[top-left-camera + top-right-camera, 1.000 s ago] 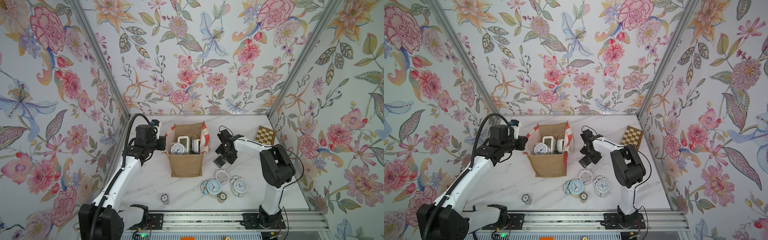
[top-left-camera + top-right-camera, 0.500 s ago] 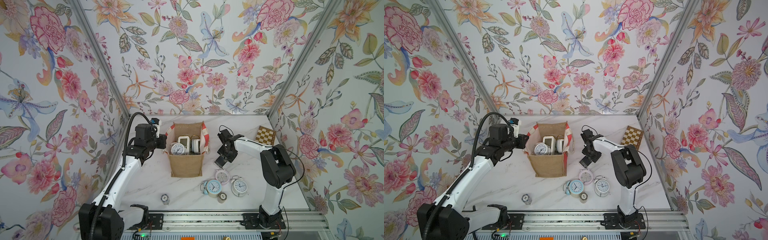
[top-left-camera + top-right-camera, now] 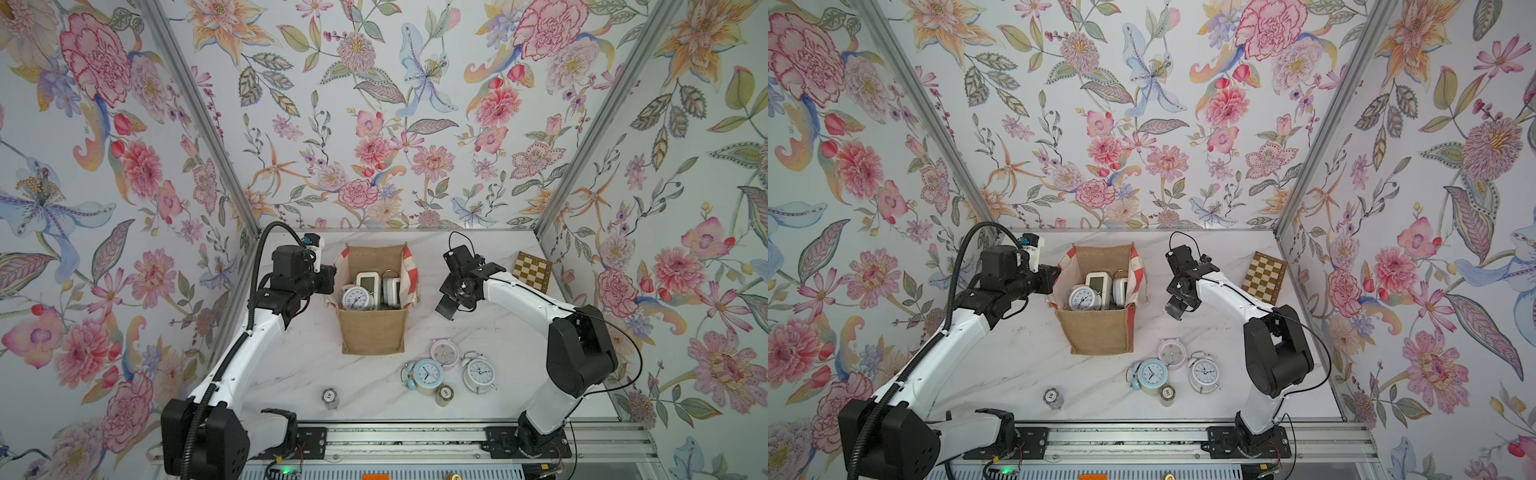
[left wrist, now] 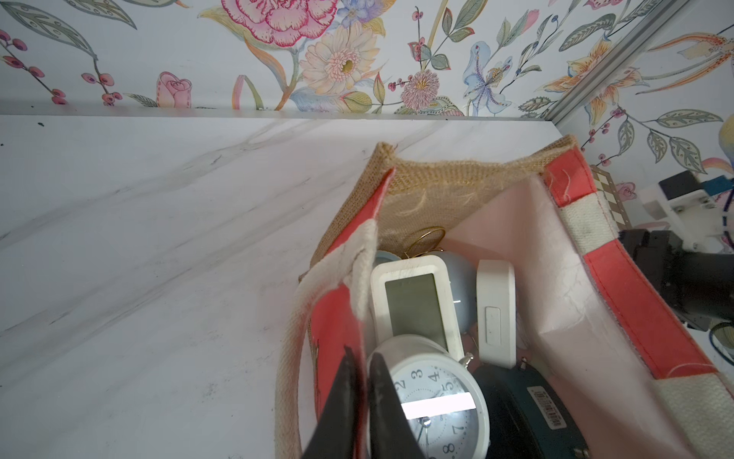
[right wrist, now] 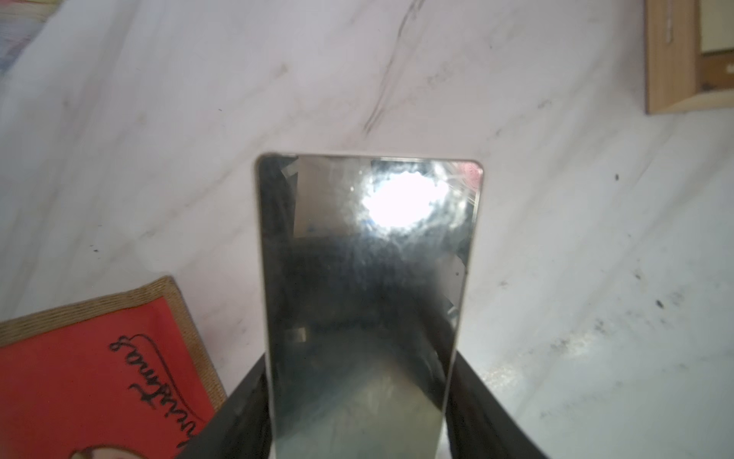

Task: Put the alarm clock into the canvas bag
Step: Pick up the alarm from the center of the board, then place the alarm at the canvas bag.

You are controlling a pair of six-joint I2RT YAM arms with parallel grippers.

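The tan canvas bag [image 3: 372,332] [image 3: 1096,332] stands upright mid-table with its mouth open and several clocks inside, a white round one [image 4: 433,397] among them. My left gripper [image 3: 330,282] [image 4: 363,365] is shut on the bag's red-and-white side panel at the rim. To the right of the bag, my right gripper [image 3: 451,305] [image 5: 359,397] is shut on a flat, mirror-faced rectangular alarm clock [image 5: 365,258] [image 3: 1177,307]. It holds the clock above the marble, apart from the bag [image 5: 79,377].
Three round clocks lie in front of the bag: pink [image 3: 444,353], blue [image 3: 426,374] and white [image 3: 478,372]. Two small cylinders [image 3: 329,397] [image 3: 444,392] stand near the front edge. A chessboard [image 3: 532,272] sits at the back right. Floral walls close three sides.
My right gripper's jaws have narrowed onto the mirror-faced clock and it has risen slightly off the table. The left gripper stays on the bag's rim.
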